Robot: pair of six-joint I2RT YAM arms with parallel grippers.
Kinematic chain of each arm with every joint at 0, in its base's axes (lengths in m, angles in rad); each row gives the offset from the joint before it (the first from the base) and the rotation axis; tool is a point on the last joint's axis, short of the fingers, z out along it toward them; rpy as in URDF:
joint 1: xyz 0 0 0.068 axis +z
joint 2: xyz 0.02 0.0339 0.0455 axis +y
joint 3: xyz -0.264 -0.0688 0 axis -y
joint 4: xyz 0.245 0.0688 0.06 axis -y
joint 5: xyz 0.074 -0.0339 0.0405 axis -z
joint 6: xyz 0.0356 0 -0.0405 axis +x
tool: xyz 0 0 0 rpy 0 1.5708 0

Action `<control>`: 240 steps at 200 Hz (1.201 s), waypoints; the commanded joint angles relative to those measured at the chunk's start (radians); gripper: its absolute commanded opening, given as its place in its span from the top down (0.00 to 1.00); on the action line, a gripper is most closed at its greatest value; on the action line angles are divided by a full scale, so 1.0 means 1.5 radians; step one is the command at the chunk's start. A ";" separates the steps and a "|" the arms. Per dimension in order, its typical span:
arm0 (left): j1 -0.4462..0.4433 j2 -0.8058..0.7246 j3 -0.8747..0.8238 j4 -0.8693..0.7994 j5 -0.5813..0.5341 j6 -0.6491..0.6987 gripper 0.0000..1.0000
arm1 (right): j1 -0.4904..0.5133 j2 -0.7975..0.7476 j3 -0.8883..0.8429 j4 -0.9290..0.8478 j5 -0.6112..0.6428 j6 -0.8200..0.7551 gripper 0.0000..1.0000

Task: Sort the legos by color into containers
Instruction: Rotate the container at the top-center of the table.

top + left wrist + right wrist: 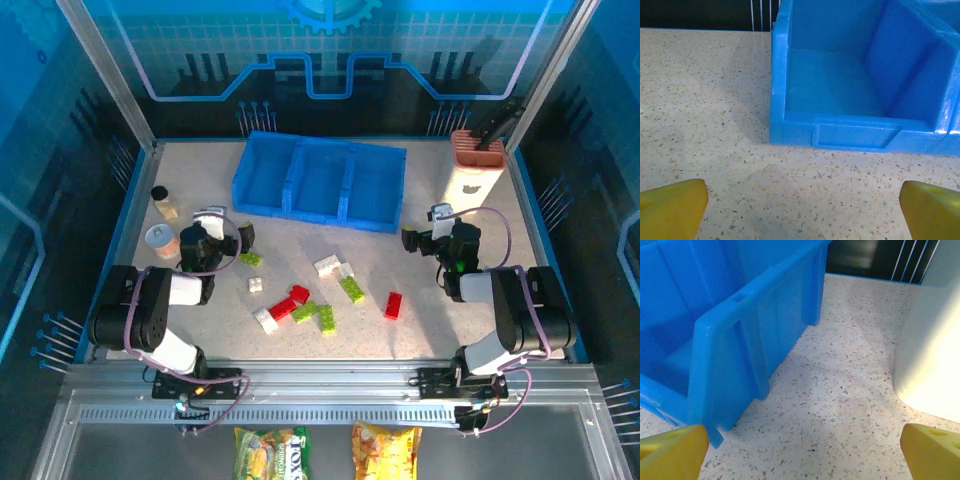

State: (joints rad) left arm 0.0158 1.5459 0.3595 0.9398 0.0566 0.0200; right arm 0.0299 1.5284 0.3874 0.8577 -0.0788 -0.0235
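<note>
The legos lie loose mid-table in the top view: red ones, lime green ones and white ones. The containers are three empty compartments of a blue tray at the back. My left gripper stands open over bare table left of the bricks, facing the tray's left compartment; its yellow fingertips hold nothing. My right gripper is open too, by the tray's right wall, with nothing between its fingertips.
A white-and-terracotta holder stands at the back right, close to the right gripper, its white side in the right wrist view. Two small round jars sit at the left edge. Snack bags lie below the front rail.
</note>
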 commanded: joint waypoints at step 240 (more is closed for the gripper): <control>0.004 -0.043 -0.049 0.071 -0.045 -0.018 0.01 | 0.033 -0.023 0.024 -0.034 0.075 -0.015 0.00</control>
State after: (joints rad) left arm 0.0158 1.5383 0.3325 0.9771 0.0364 0.0158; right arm 0.0525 1.5280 0.3969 0.8288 -0.0208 -0.0277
